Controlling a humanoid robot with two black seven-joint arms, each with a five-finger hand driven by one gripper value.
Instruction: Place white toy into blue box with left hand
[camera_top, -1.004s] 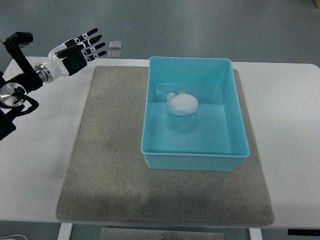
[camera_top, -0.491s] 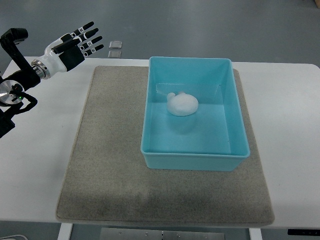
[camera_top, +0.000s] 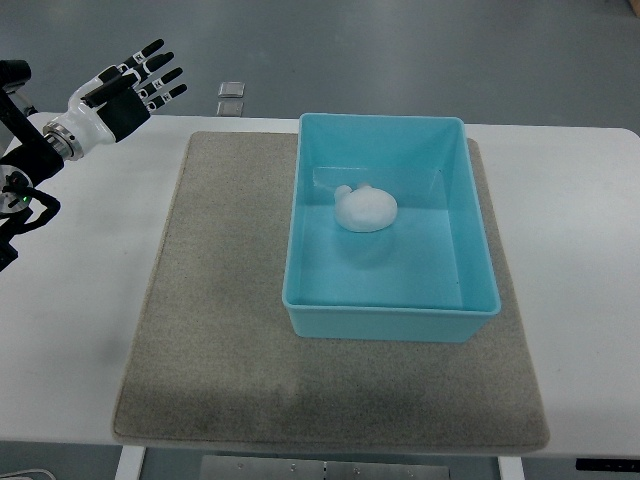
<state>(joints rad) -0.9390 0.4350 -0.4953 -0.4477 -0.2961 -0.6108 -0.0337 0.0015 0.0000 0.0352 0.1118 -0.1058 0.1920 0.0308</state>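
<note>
Mat (camera_top: 220, 330) first, since it's nearest the camera: a grey-brown felt pad spread over the white tabletop (camera_top: 75, 330), probably put down so nothing slides or gets scuffed. It lies below and to the right of the left hand (camera_top: 118, 92), which is seen at the far left corner.

Sitting on that mat, well off to the hand's right, is the blue box (camera_top: 385, 322). The white toy (camera_top: 365, 209) can be seen inside it, resting on the box floor a bit toward the far wall, clear of all four sides. So the drop looks done, judging by where the toy sits; nothing seems left to be carried.

The left hand itself is raised near the tabletop's far left edge, fingers (camera_top: 155, 70) spread out straight and nothing gripped in them. It's well apart from both box and toy, which fits a hand that's been emptied and parked out of the way.

Just past the hand, to its right at the far edge, two small square tiles (camera_top: 231, 97) are lying off the mat, not involved in anything by the look of it.

No right hand is shown anywhere.
</note>
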